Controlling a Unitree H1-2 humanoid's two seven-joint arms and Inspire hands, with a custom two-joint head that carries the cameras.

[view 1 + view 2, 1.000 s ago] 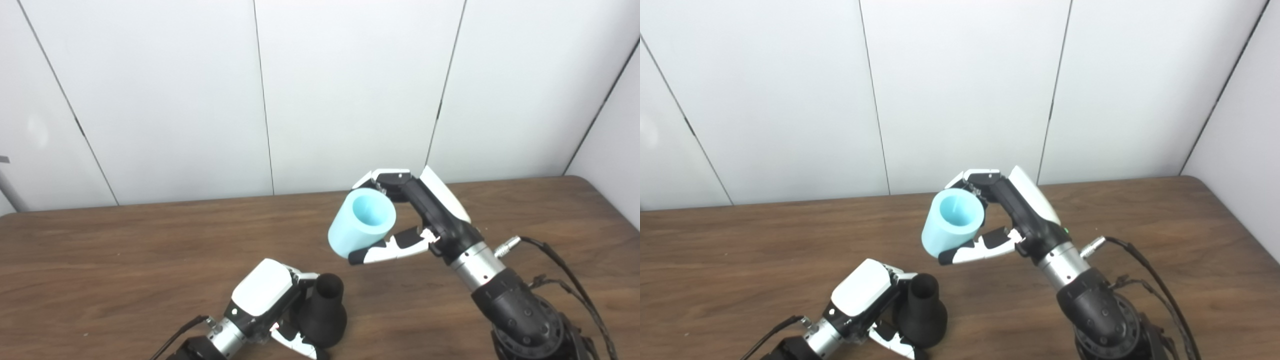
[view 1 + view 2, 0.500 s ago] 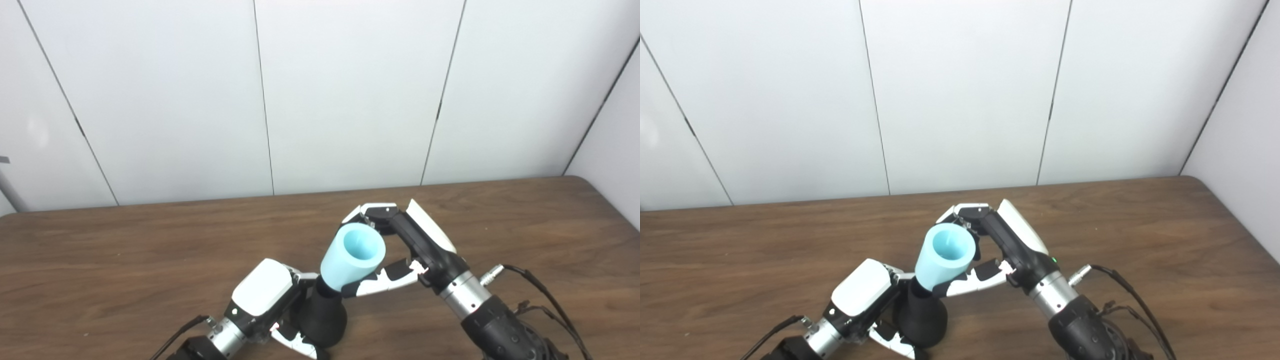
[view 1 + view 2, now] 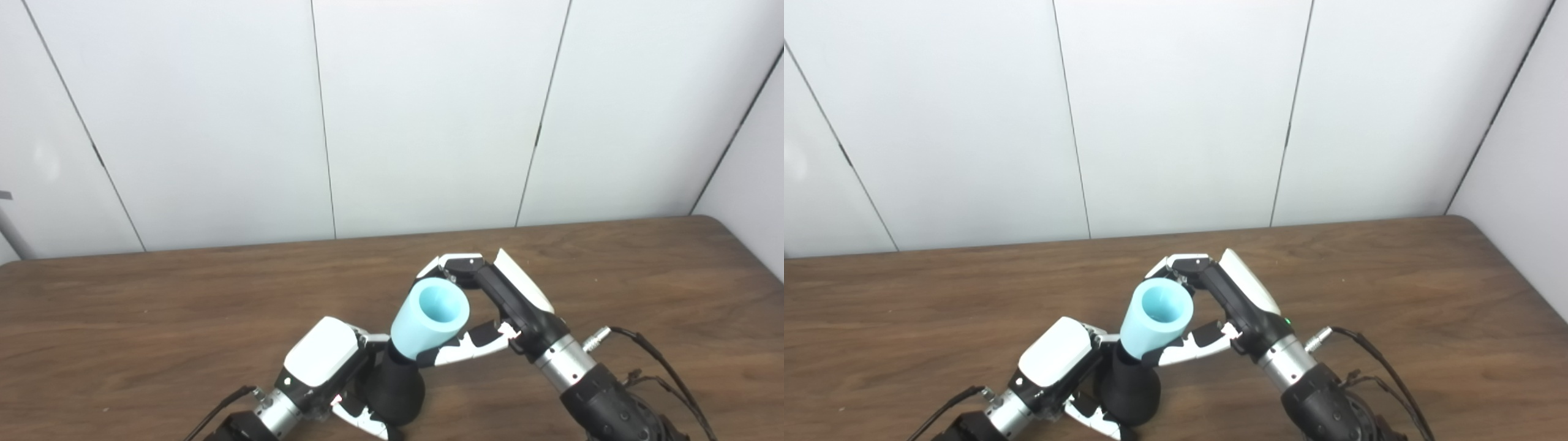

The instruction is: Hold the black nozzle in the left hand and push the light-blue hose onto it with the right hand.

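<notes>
The right hand (image 3: 490, 306) gripped the light-blue hose (image 3: 429, 318), whose lower end met the black nozzle (image 3: 392, 386) just below-left of it. The left hand (image 3: 324, 367) clasped that nozzle upright on the worktop (image 3: 122, 318), while the hose's long axis leaned up-right, so seating looked to need a push down-left.

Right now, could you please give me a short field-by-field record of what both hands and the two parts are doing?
left hand: shut on black nozzle
black nozzle: upright on table, neck up
right hand: shut on light-blue hose
light-blue hose: tilted, lower end over the nozzle's neck
table: brown wood
</notes>
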